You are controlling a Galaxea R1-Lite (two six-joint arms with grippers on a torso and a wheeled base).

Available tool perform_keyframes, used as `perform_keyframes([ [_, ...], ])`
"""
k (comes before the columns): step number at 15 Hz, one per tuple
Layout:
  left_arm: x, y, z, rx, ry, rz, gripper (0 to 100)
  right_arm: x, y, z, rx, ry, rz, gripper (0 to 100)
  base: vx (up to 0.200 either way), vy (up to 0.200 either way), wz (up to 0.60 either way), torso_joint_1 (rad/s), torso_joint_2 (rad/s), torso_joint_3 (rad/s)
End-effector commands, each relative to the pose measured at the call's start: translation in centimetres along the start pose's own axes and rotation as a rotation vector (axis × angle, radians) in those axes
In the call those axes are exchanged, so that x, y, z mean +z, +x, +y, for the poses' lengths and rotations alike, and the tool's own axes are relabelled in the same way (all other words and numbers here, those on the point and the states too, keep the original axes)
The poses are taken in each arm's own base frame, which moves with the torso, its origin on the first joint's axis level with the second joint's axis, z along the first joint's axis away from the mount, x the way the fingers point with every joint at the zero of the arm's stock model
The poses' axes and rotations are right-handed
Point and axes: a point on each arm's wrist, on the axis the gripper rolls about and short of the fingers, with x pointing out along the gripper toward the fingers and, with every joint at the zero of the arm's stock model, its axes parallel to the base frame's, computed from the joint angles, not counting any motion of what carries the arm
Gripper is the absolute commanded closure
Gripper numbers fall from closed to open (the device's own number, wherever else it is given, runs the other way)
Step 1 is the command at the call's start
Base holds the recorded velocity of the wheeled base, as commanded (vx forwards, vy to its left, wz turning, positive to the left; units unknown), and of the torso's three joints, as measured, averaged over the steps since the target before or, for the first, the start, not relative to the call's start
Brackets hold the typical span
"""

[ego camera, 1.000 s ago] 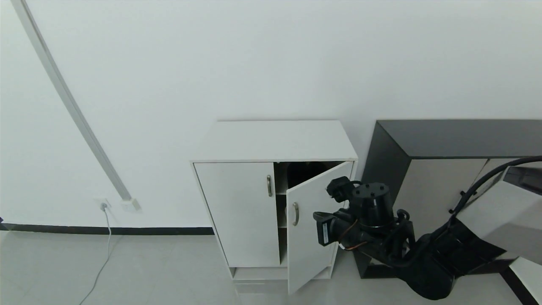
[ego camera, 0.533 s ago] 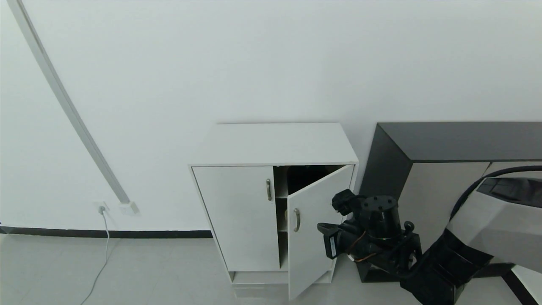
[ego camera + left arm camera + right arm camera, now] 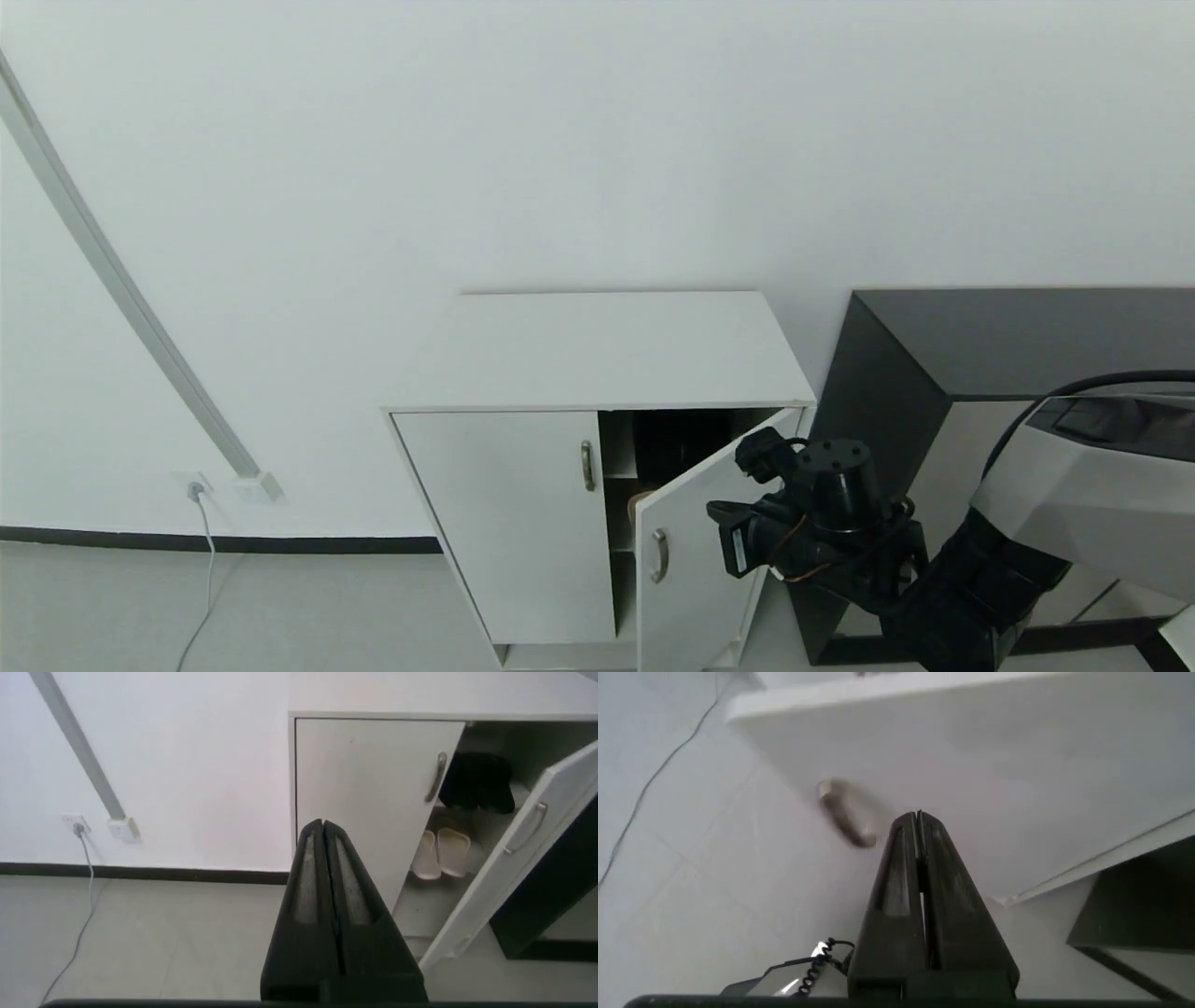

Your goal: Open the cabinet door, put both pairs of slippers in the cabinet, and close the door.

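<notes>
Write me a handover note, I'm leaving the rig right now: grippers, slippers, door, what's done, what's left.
Left gripper: shut, empty, held away from the cabinet.
Right gripper: shut, empty, by the right door, at its outer face near the handle.
Light slippers: inside the cabinet. Dark thing above them, likely the other pair.
Done: door opened, slippers apparently in.
Left: push the door shut.

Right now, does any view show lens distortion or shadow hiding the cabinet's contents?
Head view: the grey wall conduit bows, a lens curve; the top shelf of the white wooden cabinet is in shadow. Left wrist view: light reaches the pale slippers on a lower shelf; the black things above them are unreadable.
</notes>
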Motion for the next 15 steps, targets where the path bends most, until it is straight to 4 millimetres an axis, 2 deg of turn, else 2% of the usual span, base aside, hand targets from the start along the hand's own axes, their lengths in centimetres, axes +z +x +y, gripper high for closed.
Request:
perform_keyframes([
  [1,0.0,0.0,0.0,0.001,0.0,0.001,100,0.1,-0.1,0.2,0.004,-0.001,-0.001,100,0.0,0.0,0.0,0.0,0.0,0.0],
  [8,0.0,0.0,0.0,0.001,0.0,0.001,100,0.1,0.4,0.1,0.003,0.001,-0.006,100,0.0,0.0,0.0,0.0,0.0,0.0],
  [13,0.0,0.0,0.0,0.001,0.0,0.001,100,0.4,2.4,-0.3,-0.013,0.018,-0.034,100,0.0,0.0,0.0,0.0,0.0,0.0],
  [15,0.0,0.0,0.0,0.001,0.0,0.001,100,0.7,3.5,-0.5,-0.082,0.049,-0.064,100,0.0,0.0,0.0,0.0,0.0,0.0],
])
